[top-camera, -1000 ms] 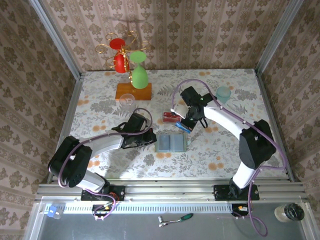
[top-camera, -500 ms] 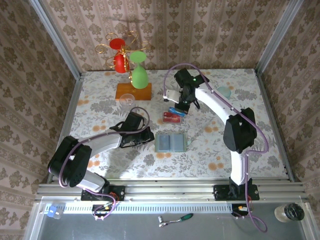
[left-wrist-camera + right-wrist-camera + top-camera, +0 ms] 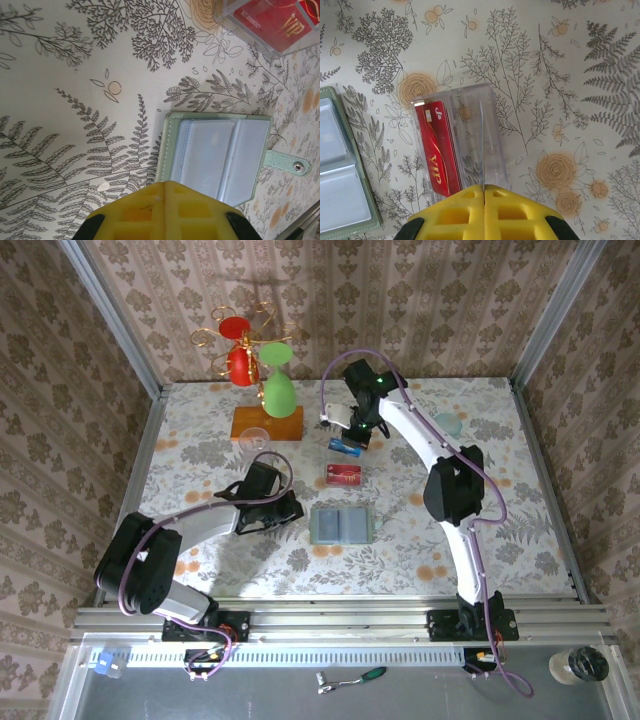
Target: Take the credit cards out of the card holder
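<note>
Pinching the blue card [image 3: 343,446] edge-on between right jaws squeezed tight, up over the clear tray [image 3: 492,135]; in that tray, one red card [image 3: 437,150] lying flat; hovering with left jaws pressed together and empty beside the left edge of the card holder [image 3: 215,155], spread open on the bench [image 3: 200,440], clear pockets up, near the tray, on the arms' side.
</note>
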`<state>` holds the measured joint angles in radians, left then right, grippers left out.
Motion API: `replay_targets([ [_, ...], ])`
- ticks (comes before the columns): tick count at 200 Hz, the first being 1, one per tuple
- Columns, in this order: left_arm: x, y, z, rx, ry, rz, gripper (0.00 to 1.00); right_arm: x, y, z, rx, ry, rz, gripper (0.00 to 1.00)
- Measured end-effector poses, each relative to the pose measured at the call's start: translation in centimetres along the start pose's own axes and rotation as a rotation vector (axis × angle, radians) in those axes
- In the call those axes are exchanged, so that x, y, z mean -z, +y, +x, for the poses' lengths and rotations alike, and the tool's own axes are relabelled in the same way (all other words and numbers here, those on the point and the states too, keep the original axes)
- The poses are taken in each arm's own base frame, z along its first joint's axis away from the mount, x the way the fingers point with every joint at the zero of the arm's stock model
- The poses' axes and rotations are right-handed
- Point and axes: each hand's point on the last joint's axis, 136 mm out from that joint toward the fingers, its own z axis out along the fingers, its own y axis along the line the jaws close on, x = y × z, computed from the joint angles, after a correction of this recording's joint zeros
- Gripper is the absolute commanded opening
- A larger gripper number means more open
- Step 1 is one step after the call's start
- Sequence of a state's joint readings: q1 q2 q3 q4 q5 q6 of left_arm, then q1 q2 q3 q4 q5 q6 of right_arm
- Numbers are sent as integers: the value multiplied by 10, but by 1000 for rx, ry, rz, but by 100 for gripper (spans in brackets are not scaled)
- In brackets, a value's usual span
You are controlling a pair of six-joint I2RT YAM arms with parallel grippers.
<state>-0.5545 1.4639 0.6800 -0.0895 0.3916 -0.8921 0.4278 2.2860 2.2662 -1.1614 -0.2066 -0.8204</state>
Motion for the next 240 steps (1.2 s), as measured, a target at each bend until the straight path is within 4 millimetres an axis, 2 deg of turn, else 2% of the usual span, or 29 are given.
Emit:
replay_targets([
  [55, 3, 10, -1, 23, 7, -18, 0, -28, 7, 13, 5, 56, -67, 0],
  [76, 3, 13, -1, 31, 13, -26, 0, -33, 9, 17, 10, 71, -84, 9],
  [101, 4, 14, -1, 35, 13, -28, 0, -34, 8, 18, 13, 74, -82, 16],
  [180, 4, 15, 1, 29, 21, -32, 0, -32, -22, 9, -13, 49, 68, 18],
  [208, 4, 15, 1, 29, 21, -31, 0, -27, -27, 5, -33, 26, 95, 26],
  [240, 4, 15, 1, 29, 21, -31, 0, -31, -31, 4, -48, 24, 141, 29],
])
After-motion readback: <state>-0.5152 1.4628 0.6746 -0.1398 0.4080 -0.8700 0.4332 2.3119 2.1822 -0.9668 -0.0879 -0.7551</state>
